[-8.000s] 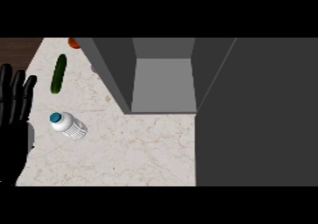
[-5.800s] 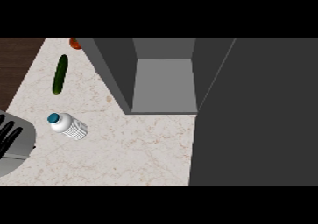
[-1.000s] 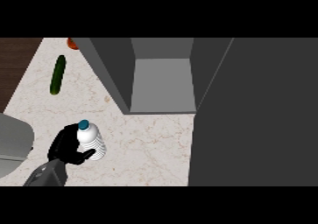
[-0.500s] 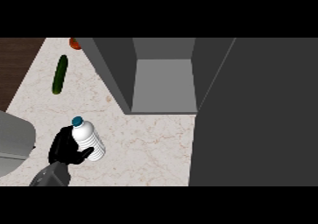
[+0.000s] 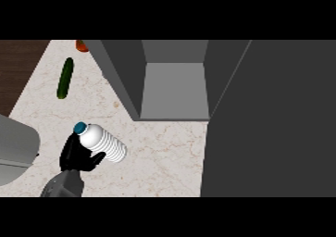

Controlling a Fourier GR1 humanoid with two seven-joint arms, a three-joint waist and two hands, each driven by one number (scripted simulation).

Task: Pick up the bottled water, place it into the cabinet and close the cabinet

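A white ribbed water bottle [image 5: 104,144] with a blue cap [image 5: 80,126] is in my left hand [image 5: 76,158], above the counter's lower left. The fingers curl round its lower body and hide part of it. The bottle tilts with its cap pointing up and to the left. The grey cabinet [image 5: 174,88] stands open at the upper middle, up and to the right of the bottle. Its dark door [image 5: 276,120] swings out along the right side. My right hand does not show.
A green cucumber [image 5: 64,77] lies at the upper left of the marble counter [image 5: 163,162]. A red-orange item [image 5: 81,45] sits at the far edge beside the cabinet. A large grey arm part [image 5: 9,150] fills the left edge. Dark floor [image 5: 13,69] lies beyond the counter's left edge.
My left hand has closed on the bottle and raised it off the counter. Over the last second it shifted slightly right and up, with the cap tipping further left.
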